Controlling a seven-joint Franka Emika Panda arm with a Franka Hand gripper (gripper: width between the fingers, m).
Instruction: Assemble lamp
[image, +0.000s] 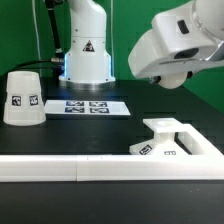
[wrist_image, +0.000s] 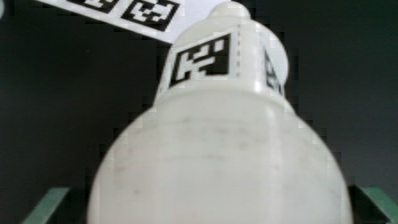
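Note:
The white bulb (wrist_image: 214, 140) fills the wrist view, its tagged neck pointing away from the camera and its round head between my jaws. My gripper (wrist_image: 214, 205) is shut on it. In the exterior view my gripper (image: 168, 58) hangs high at the exterior view's right, above the table, and the bulb's round head shows between its fingers. The flat square base (image: 170, 138) lies at the lower right against the long white rail (image: 60, 168). The cone shade (image: 22, 97) stands at the left, wide end down.
The marker board (image: 88, 104) lies in the middle of the black table and also shows beyond the bulb in the wrist view (wrist_image: 125, 10). The arm's pedestal (image: 85, 50) stands behind it. The rail runs along the front.

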